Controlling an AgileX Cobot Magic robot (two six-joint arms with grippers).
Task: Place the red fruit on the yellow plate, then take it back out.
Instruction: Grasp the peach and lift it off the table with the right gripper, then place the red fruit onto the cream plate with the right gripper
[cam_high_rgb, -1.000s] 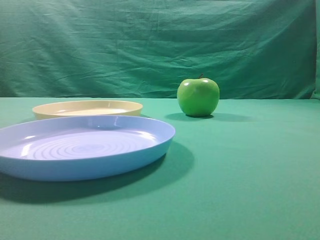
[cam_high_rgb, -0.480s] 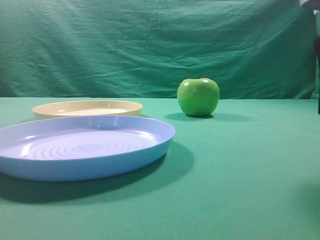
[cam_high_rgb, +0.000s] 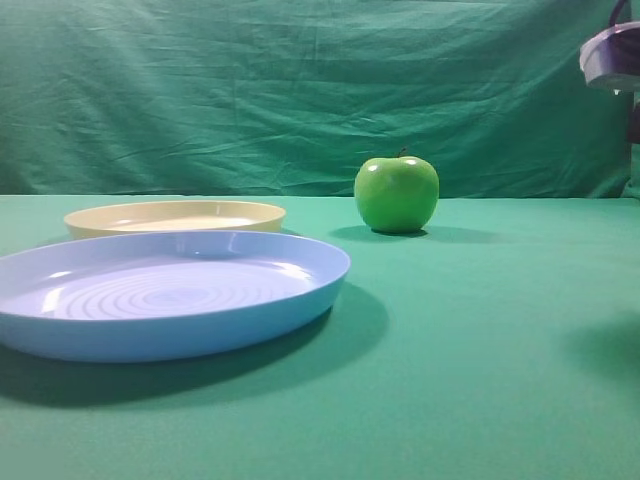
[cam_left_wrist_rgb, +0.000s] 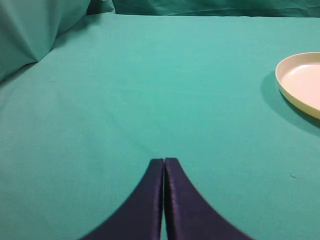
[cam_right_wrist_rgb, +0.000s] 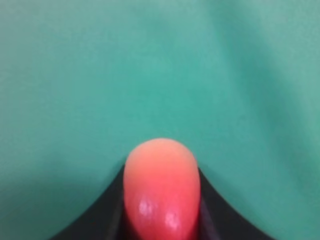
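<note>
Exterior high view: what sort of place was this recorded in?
Probably a staged tabletop test setup, not a home: green cloth covers the table and the backdrop, with only a yellow plate, a blue plate and a green apple out.

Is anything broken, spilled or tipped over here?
Nothing stands out. The shiny green apple sits upright, the pale-yellow round plate and the big light-blue ringed plate lie flat, and the green cloth looks clean.

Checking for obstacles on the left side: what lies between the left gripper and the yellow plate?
Nothing. In the left wrist view, only bare green cloth lies between the shut left gripper and the yellow plate at the right edge.
</note>
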